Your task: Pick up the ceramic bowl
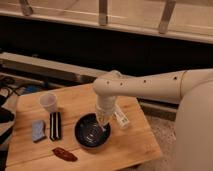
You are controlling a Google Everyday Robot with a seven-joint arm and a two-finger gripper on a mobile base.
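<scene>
The ceramic bowl [91, 132] is round, shallow and glossy dark, with faint rings inside. It rests flat on the wooden table [75, 100], near the front middle. My white arm reaches in from the right and bends down over the bowl. The gripper [103, 122] hangs over the bowl's far right rim, pointing down, well above the rim.
A small white translucent cup [48, 102] stands at the back left. A blue-grey packet [38, 130] and a dark flat bar [55, 125] lie left of the bowl. A reddish-brown item [64, 154] lies at the front edge. A white packet [121, 118] lies right of the gripper.
</scene>
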